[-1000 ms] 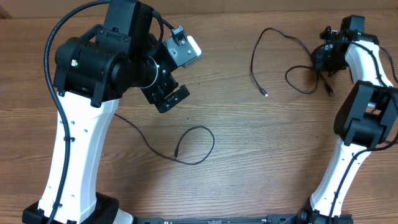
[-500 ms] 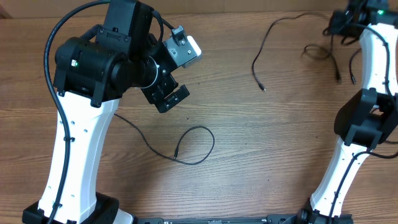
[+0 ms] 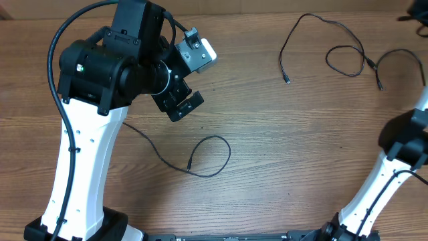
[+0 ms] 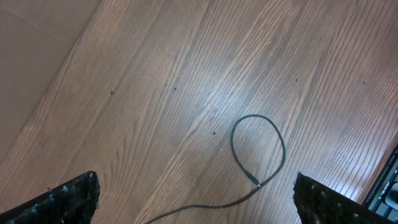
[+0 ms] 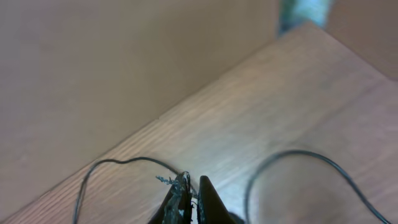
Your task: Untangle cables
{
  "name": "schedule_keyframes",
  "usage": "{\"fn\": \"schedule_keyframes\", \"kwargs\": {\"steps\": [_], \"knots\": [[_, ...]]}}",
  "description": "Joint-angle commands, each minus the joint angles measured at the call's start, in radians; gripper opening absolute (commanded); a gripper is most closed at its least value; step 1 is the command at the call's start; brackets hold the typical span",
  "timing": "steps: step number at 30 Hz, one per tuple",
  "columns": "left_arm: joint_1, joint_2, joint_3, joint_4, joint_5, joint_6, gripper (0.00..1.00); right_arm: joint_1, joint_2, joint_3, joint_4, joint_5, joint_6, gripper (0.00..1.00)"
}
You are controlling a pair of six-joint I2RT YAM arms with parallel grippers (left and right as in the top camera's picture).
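A thin black looped cable passes out of sight beneath the left arm in the overhead view. In the left wrist view it runs off the bottom edge, where only the black tips of the left gripper show in the corners. The right gripper lies beyond the overhead picture's upper right edge. Its own wrist view is blurred and cuts off its closed fingers, so whether they pinch the thin black cord cannot be told.

the looped cable is thin and black. it lies flat near the middle, one end curled in a loose ring. the long cable sprawls at the far right, maybe two cables crossing.
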Motion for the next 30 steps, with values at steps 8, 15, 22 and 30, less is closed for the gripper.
{"fn": "schedule_keyframes", "kwargs": {"steps": [8,15,22,30], "knots": [[0.002,-0.003,0.011,-0.002,0.008,-0.017,1.0,-0.006,-0.015,-0.034,-0.113,-0.176,-0.27,0.5],[0.002,-0.003,0.011,-0.002,0.008,-0.017,1.0,0.046,-0.015,-0.216,-0.104,-0.202,-0.385,0.79],[0.002,-0.003,0.011,-0.002,0.008,-0.017,1.0,0.069,-0.015,-0.41,0.01,-0.175,-0.38,0.82],[0.002,-0.003,0.011,-0.002,0.008,-0.017,1.0,0.07,-0.015,-0.577,0.138,-0.175,-0.38,0.8]]}}
